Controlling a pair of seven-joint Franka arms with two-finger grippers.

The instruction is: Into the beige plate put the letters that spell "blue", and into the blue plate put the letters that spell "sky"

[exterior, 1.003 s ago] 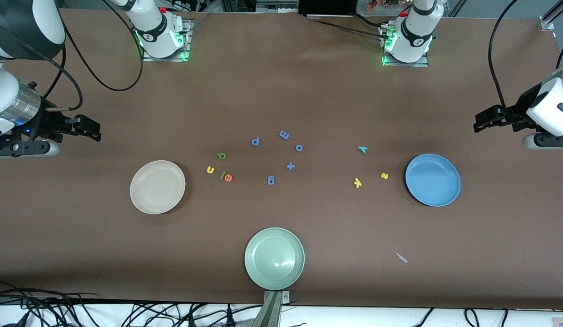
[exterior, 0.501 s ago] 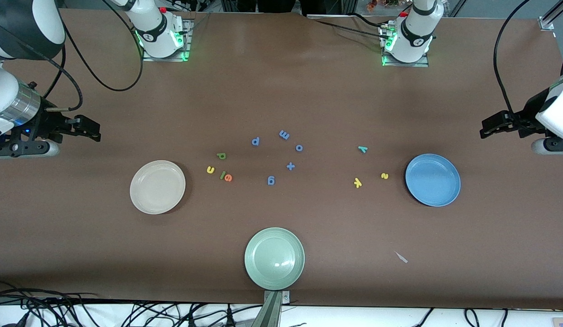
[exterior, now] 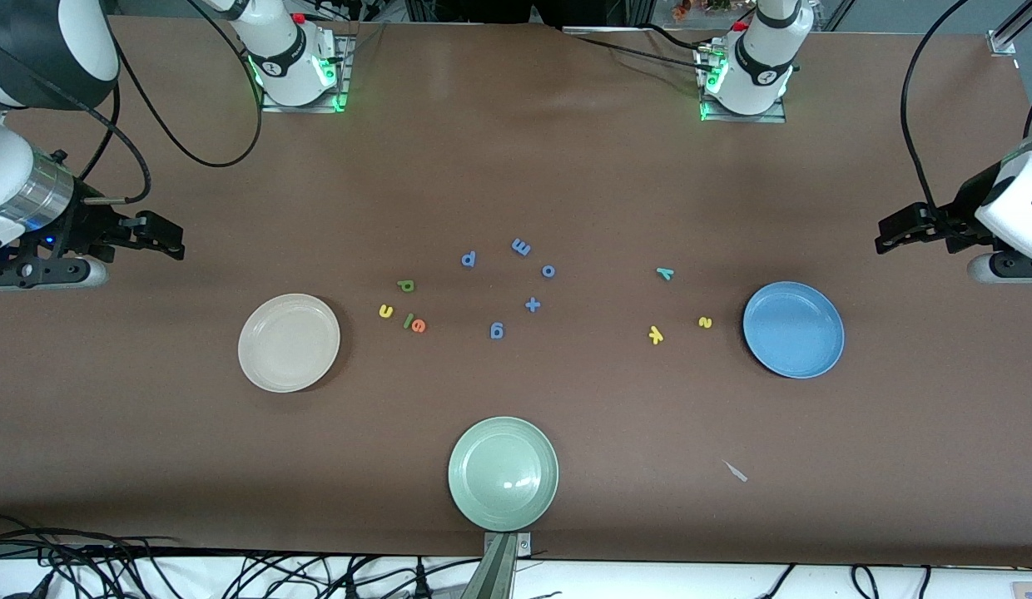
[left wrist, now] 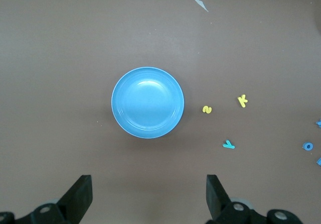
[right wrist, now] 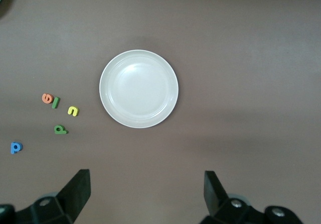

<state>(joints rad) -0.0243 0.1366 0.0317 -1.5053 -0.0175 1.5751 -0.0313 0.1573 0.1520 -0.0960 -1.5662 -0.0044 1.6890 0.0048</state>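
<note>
Right now nothing is being held: both claws are standing wide open and empty.

The right claw [exterior: 171, 237] is hovering over bare bench [exterior: 516, 166] at the right arm's end, at mid-height at the edge of the front view. Its wrist view shows the round cream-beige plate [exterior: 289, 342] lying empty just ahead of its fingers. The four small foam letters for "blue" are sitting in a tight cluster beside that plate, toward the middle of the front view:
- the green b [exterior: 406, 285], highest in the front view
- the yellow u [exterior: 386, 311], closest to the plate
- the straight green l [exterior: 408, 319], touching or almost touching the orange e [exterior: 419, 326]

The l's long axis is running roughly up and down the front view, slightly tilted.

The left claw [exterior: 886, 237] is hovering over the bench at the left arm's end. The empty round blue plate [exterior: 793, 329] is sitting between it and the "sky" letters:
- the yellow s [exterior: 705, 322], just beside the plate
- the yellow k [exterior: 656, 335]
- the teal y [exterior: 665, 273]

These three are lying well apart from one another.

So each group is lying inward of its plate, with the matching arm the nearer one. I judge the first reach has to pass over a plate toward the frame's middle. The l and e sitting so close are likely making the hardest pick.
</note>
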